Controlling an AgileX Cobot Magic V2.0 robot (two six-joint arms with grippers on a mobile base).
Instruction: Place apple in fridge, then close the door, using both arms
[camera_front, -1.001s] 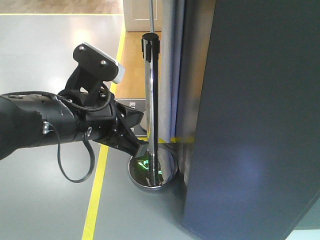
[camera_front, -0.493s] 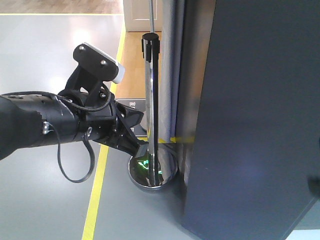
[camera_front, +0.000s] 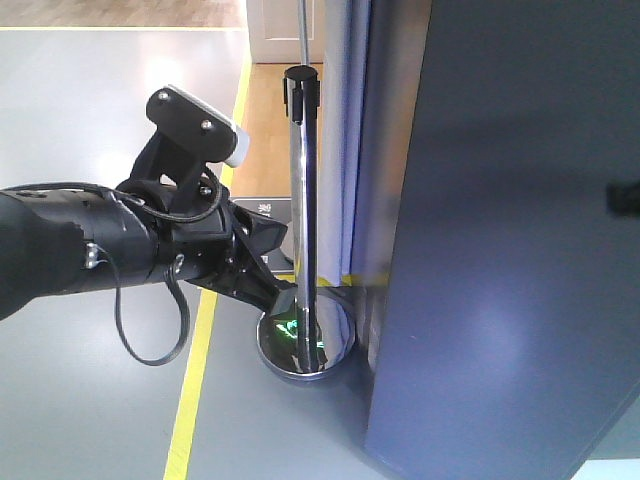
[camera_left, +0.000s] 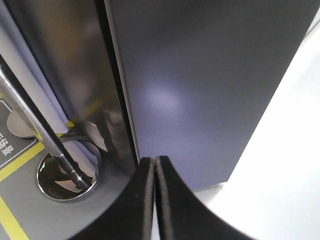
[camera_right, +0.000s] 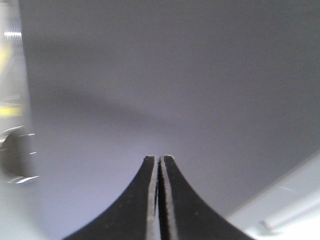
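The fridge (camera_front: 500, 250) fills the right half of the front view as a tall dark-grey face; no white interior shows. The apple is out of view. My left gripper (camera_front: 285, 300) is low on the left, pointing at the fridge's lower left corner. In the left wrist view the left gripper (camera_left: 154, 159) is shut and empty, a short way from the fridge (camera_left: 200, 75). My right gripper (camera_right: 160, 157) is shut and empty, close in front of the grey fridge face (camera_right: 175, 75). A black piece of my right arm (camera_front: 625, 197) shows at the right edge.
A chrome stanchion post (camera_front: 303, 200) with a round mirrored base (camera_front: 305, 345) stands just left of the fridge, right beside my left gripper. A yellow floor line (camera_front: 195, 370) runs past it. Pale curtain folds (camera_left: 30, 90) hang behind the post.
The black piece of my right arm came into view at the right edge and rose from low to mid height. The left arm has not moved.
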